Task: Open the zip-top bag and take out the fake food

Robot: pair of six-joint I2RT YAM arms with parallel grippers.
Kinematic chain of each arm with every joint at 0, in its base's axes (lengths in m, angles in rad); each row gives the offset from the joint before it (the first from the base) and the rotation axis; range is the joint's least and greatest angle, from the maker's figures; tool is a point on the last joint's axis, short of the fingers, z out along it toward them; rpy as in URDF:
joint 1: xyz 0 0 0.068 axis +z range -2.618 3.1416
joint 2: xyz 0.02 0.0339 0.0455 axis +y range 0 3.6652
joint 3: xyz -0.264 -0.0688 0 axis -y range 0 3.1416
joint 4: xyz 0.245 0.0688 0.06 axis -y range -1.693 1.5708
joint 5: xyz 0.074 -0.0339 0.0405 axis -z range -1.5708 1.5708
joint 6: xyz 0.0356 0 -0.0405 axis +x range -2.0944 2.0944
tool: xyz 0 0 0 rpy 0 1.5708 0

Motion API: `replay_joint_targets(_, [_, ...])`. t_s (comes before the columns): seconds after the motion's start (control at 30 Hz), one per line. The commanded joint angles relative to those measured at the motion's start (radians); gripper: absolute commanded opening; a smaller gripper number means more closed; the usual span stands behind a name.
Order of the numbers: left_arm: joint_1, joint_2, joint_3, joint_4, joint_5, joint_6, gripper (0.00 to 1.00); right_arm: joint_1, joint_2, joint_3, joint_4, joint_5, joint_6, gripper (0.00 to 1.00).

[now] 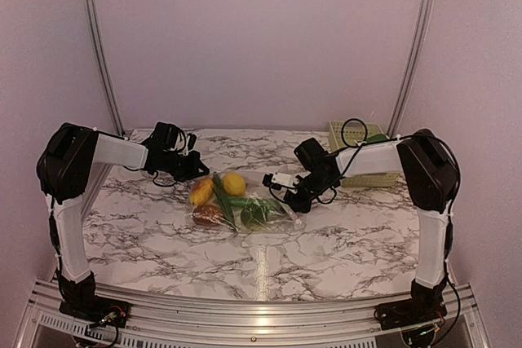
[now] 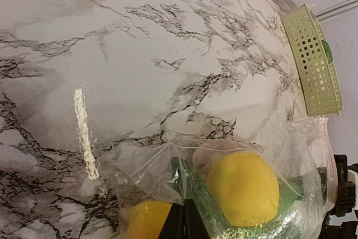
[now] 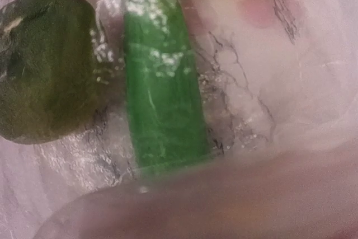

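Pinching the upper-left edge of the zip-top bag [image 1: 245,208], my left tool [image 1: 194,173] is fully closed; the bag lies mid-frame on the bench [image 1: 147,234]. How wide my right tool [image 1: 289,200] stands, I cannot tell. I should pull the lips apart slowly and evenly.

Open floor in front, crowded at the sides

Seen from the bag [image 1: 263,201], the table [image 1: 342,242] is bare at 6 and 9 o'clock, so a hand can pass there. The left gripper [image 1: 198,172] blocks 10 o'clock at the bag's edge. The right gripper [image 1: 289,201] presses in at 3 o'clock. A green basket [image 1: 336,136] stands at 2 o'clock.
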Motion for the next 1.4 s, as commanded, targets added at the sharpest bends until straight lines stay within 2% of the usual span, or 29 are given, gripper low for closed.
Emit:
replay_joint_targets(0.0, [0.007, -0.022, -0.002, -0.04, -0.007, 0.035, 0.0, 0.013, -0.041, 0.024, -0.057, 0.037, 0.011, 0.06])
replay_joint_targets(0.4, [0.048, -0.024, 0.016, -0.086, -0.071, 0.044, 0.0, 0.0, -0.311, -0.125, -0.255, 0.306, 0.028, 0.03])
replay_joint_targets(0.57, [0.052, -0.02, 0.022, -0.093, -0.081, 0.049, 0.0, -0.042, -0.418, -0.202, -0.292, 0.417, 0.076, 0.01])
replay_joint_targets(0.87, [0.055, 0.005, 0.053, -0.104, -0.078, 0.056, 0.0, -0.228, -0.668, -0.313, -0.314, 0.517, 0.095, 0.0])
replay_joint_targets(0.97, [0.055, 0.012, 0.06, -0.104, -0.074, 0.048, 0.0, -0.329, -0.76, -0.326, -0.283, 0.484, 0.1, 0.0])
replay_joint_targets(1.07, [0.055, 0.018, 0.067, -0.104, -0.072, 0.043, 0.0, -0.407, -0.821, -0.344, -0.22, 0.518, 0.13, 0.0])
replay_joint_targets(1.2, [0.055, 0.02, 0.074, -0.104, -0.071, 0.041, 0.0, -0.501, -0.753, -0.279, -0.164, 0.59, 0.287, 0.0])
replay_joint_targets(1.37, [0.055, 0.025, 0.078, -0.104, -0.071, 0.031, 0.0, -0.56, -0.477, -0.031, -0.255, 0.557, 0.486, 0.0])
